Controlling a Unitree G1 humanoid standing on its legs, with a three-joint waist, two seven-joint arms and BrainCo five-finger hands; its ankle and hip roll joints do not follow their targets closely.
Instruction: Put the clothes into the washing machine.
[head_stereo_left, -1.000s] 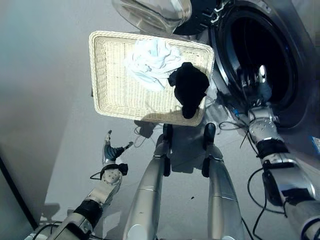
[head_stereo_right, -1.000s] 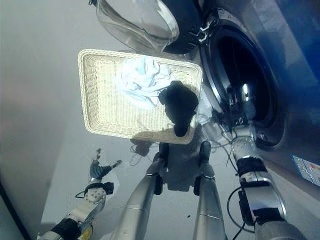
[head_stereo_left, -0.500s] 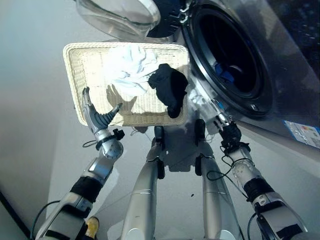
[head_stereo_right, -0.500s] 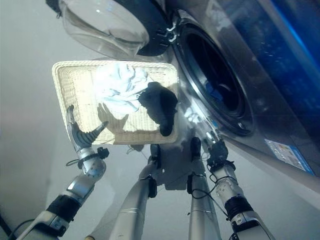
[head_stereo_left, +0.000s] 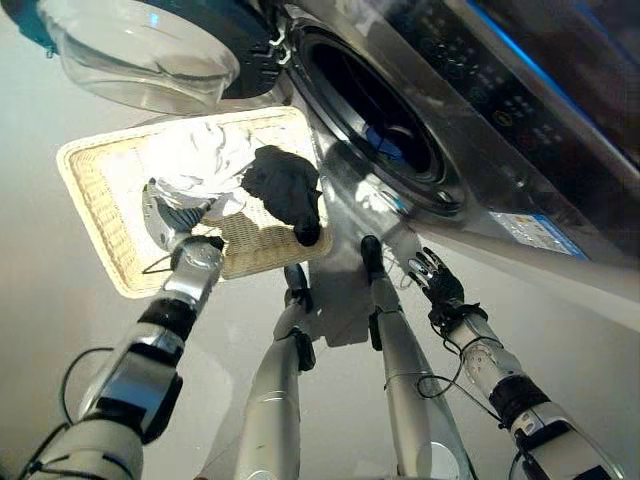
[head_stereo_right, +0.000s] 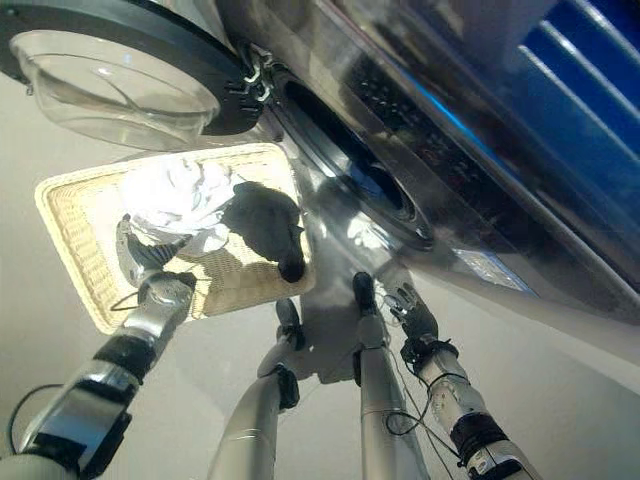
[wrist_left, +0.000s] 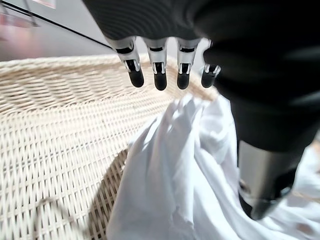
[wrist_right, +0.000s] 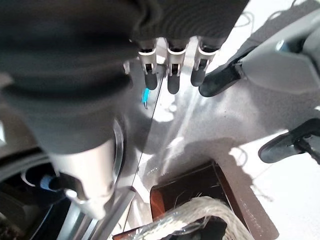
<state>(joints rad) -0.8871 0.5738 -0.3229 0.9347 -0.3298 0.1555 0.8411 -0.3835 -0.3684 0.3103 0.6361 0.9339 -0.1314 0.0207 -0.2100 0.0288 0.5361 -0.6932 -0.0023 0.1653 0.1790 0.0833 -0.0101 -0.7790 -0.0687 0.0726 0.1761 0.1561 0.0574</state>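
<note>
**A:** What sits furthest left?

**B:** A rectangular wicker basket (head_stereo_left: 95, 215) of pale woven cane lies on the smooth grey floor (head_stereo_left: 230, 330). The left hand (head_stereo_left: 168, 218) reaches over it, fingers (wrist_left: 157, 75) straight and spread, thumb apart, holding nothing. It hovers just above a crumpled white garment (wrist_left: 185, 170) with soft folds.

**A:** Anything else in the basket?

**B:** A bunched black garment (head_stereo_left: 285, 190) lies beside the white one, close to the basket's rim nearest the machine.

**A:** And the machine?

**B:** A front-loading washing machine (head_stereo_left: 520, 150) with a glossy dark-grey front stands to the right of the basket. Its round glass door (head_stereo_left: 140, 60) is swung wide open above the basket. The circular drum opening (head_stereo_left: 370, 120) is dark, with something blue (head_stereo_left: 385, 145) inside.

**A:** The right hand?

**B:** The right hand (head_stereo_left: 435, 280) hangs low, near the machine's front below the opening, fingers (wrist_right: 172, 75) relaxed and apart, empty.
</note>
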